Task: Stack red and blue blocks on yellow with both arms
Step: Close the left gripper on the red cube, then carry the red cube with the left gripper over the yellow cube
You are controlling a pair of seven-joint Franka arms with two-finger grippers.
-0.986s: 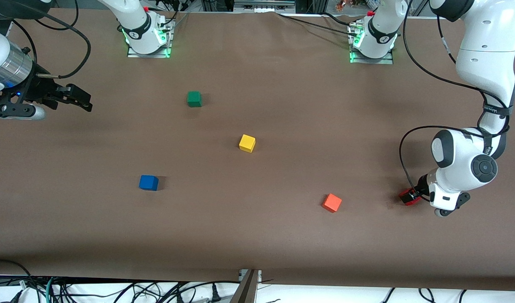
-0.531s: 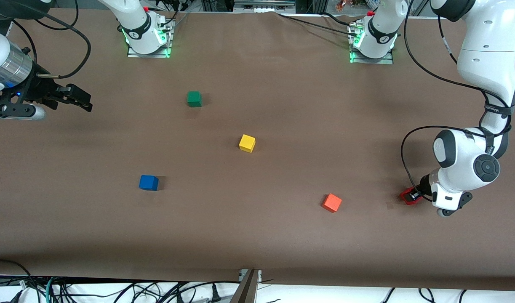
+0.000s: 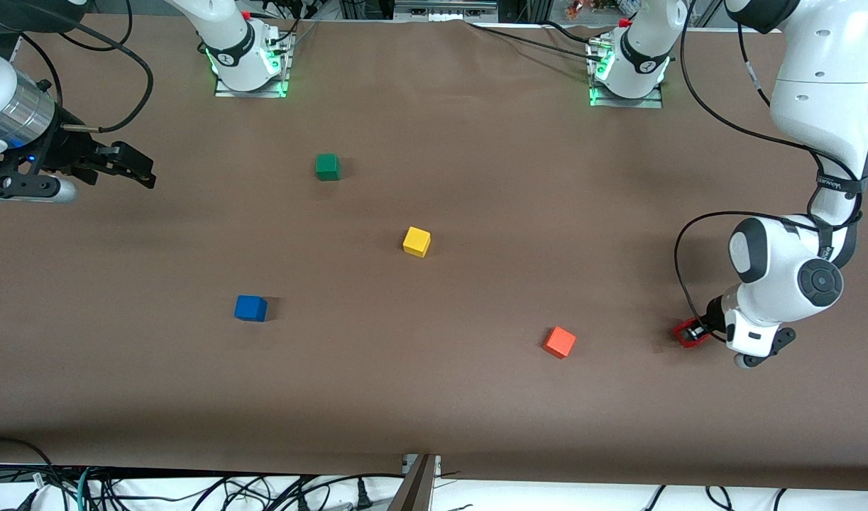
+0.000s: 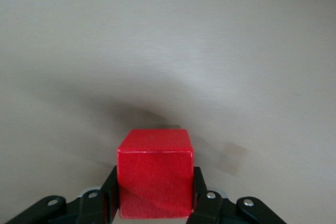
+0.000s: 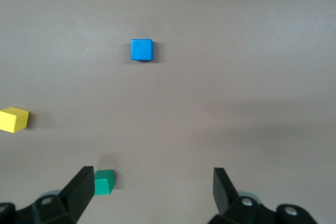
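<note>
Gripping the red block (image 3: 689, 332) between its two fingers, the left gripper (image 3: 698, 331) sits low over the brown table (image 3: 476, 397) at the lower right of the front view. In the left wrist view the red block (image 4: 154, 180) fills the bottom centre, a black finger (image 4: 109, 199) pressed flat against each side face; whether the block rests on the table or hangs just above it I cannot tell.

At the upper left edge of the front view the right gripper (image 3: 139, 170) waits up in the air over bare table, its fingers (image 5: 80, 190) spread wide apart with nothing between them.

On the table, the yellow block (image 3: 416, 241) lies near the centre of the front view. Lower and toward the left of the frame is the blue block (image 3: 250, 308). A green cube (image 3: 327, 167) sits in the upper middle, and an orange-red cube (image 3: 559, 342) lies at lower right, near the held red block but apart from it. All four stand separately, well apart.
</note>
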